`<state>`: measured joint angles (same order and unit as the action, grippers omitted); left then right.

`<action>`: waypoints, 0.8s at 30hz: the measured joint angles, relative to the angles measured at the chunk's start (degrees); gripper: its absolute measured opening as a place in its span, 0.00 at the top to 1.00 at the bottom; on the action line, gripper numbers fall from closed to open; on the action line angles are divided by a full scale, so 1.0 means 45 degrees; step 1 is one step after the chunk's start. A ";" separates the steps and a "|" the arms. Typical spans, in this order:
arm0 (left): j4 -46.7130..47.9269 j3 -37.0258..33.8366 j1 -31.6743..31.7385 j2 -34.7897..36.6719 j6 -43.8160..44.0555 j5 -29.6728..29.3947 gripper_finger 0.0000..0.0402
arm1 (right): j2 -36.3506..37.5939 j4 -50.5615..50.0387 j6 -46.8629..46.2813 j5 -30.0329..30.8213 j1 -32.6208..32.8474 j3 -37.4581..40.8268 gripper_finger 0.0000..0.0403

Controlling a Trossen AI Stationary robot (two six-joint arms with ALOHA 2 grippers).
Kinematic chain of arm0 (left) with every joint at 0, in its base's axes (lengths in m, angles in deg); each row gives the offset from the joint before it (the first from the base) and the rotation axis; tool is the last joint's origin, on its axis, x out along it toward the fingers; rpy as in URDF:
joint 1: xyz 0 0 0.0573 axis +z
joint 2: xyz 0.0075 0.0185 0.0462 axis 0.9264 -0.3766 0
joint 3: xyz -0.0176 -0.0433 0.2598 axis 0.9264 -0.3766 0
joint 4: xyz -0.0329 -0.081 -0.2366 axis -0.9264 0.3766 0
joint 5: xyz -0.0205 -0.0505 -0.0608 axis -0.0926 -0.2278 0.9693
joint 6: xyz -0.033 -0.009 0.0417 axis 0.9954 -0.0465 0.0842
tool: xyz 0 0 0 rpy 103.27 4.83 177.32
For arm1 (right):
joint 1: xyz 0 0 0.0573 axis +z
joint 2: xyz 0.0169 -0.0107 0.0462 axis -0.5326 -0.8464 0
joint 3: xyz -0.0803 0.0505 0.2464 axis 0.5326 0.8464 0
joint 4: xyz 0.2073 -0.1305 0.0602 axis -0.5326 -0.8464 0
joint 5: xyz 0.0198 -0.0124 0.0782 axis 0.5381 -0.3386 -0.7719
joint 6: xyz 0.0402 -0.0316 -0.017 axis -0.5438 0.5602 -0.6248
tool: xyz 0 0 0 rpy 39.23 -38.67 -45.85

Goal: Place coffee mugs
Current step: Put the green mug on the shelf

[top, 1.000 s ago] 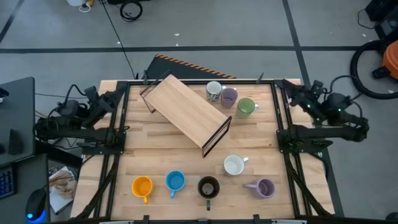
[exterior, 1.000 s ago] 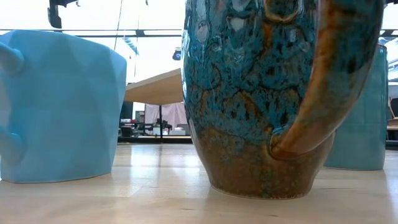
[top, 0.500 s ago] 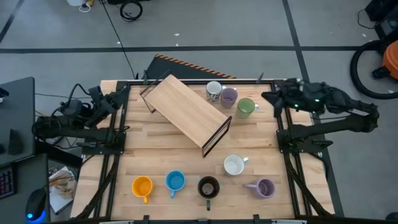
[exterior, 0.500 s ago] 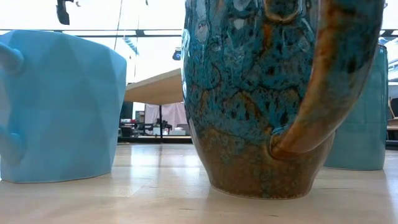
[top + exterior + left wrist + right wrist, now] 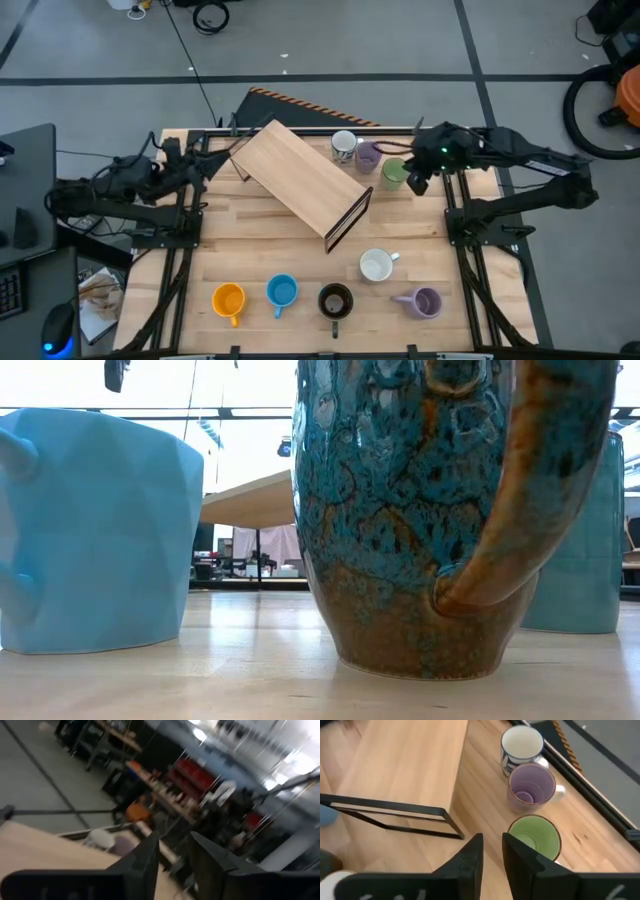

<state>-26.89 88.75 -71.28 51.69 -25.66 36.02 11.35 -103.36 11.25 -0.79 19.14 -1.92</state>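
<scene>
Nearest the surface's (image 5: 240, 255) front edge, four mugs are lined up: orange (image 5: 229, 299), light blue (image 5: 282, 292), dark brown (image 5: 335, 300) and lavender (image 5: 427, 302). A white mug (image 5: 376, 266) is set just behind them, in front of the wooden shelf (image 5: 300, 180). Beyond the shelf's right end, the green mug (image 5: 536, 837) is found, then a second lavender mug (image 5: 531, 785) and a patterned mug (image 5: 521, 746). Over the green mug the right gripper (image 5: 492, 852) is poised, jaws narrowly parted and empty. The left gripper (image 5: 175, 857) is kept by the shelf's left end, jaws slightly apart. Glazed ceramic is judged rigid, slippery and breakable; the rim wall is best pinched.
</scene>
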 joint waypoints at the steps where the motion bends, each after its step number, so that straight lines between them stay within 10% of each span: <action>1: 0.0585 0.0323 0.0001 -0.0129 0.0001 0.0080 0.69 | -0.0125 0.0021 0.0114 -0.0128 -0.0183 -0.0005 0.79; 24: 0.4215 0.2719 0.0019 -0.2428 -0.1976 0.0707 0.68 | -0.2844 0.0276 0.2416 -0.2320 -0.2649 -0.0005 0.57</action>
<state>-7.92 100.99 -71.19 40.77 -34.55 39.20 -1.44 -102.12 22.12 -11.23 7.22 -1.94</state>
